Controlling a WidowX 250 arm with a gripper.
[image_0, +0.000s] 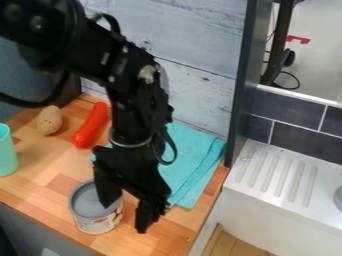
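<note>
On counter (41, 184), can (99, 224) upright, unlifted. Gripper (124, 218) at can, fingers spread: one over mouth, other outside; grasp apparently not made. Cloth (199, 167) beside gripper; sausage (91, 125), potato (49, 120) farther back; cup (7, 152) at view's left edge.

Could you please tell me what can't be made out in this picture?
In the camera view:
Can: part of its rim and inside, behind the gripper.
Cloth: part, behind the arm.
Cup: left side, cut off by the left edge.
Grey thing on the drainboard: cut off by the right edge.
</note>
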